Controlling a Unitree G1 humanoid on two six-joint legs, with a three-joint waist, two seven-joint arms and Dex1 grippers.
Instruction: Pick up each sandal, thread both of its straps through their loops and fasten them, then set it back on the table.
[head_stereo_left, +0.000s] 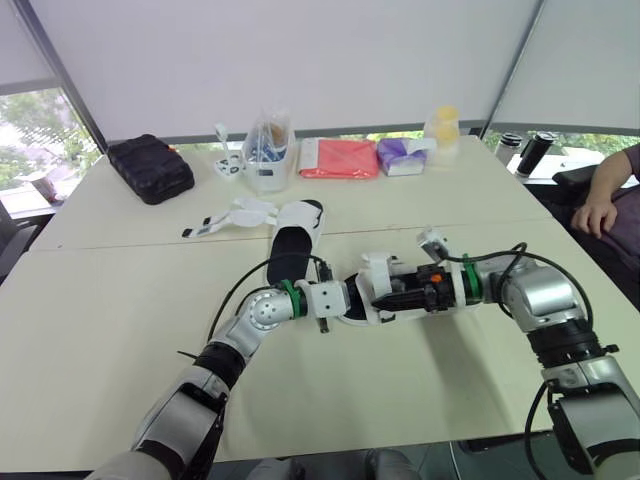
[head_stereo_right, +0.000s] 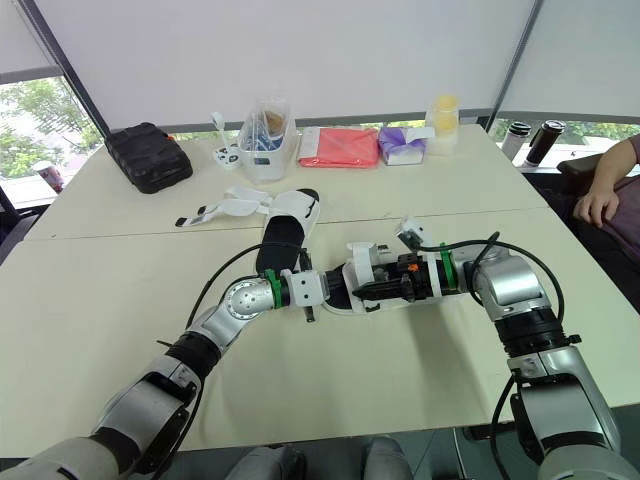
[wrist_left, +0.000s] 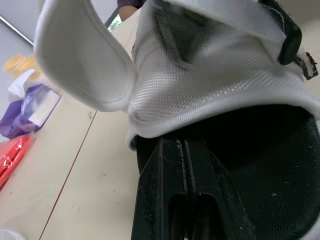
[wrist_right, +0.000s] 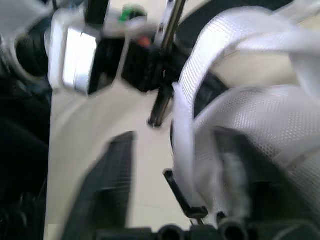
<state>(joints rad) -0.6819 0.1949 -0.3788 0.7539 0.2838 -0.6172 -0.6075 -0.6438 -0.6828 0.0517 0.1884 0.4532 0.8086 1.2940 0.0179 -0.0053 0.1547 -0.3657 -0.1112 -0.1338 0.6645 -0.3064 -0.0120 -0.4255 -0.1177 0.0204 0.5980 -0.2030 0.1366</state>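
Sandal (wrist_left: 210, 90) of white woven mesh cloth; table (head_stereo_left: 100, 330) smooth and matt.

The near sandal (head_stereo_left: 372, 298) lies crosswise in the middle of the worktop (head_stereo_left: 110, 320), low against the surface. Its footbed is black and its upper is white mesh. One broad white strap (wrist_left: 82, 55) stands loose, curling up and away from the mesh, not fastened. The far sandal (head_stereo_left: 292, 245) lies flat a little further back, lengthwise, with its black footbed facing up inside a white rim. Its straps (head_stereo_left: 232, 215) are fully open, splayed flat on the worktop out to the left, the thin ends trailing furthest that way. The two sandals lie near each other.
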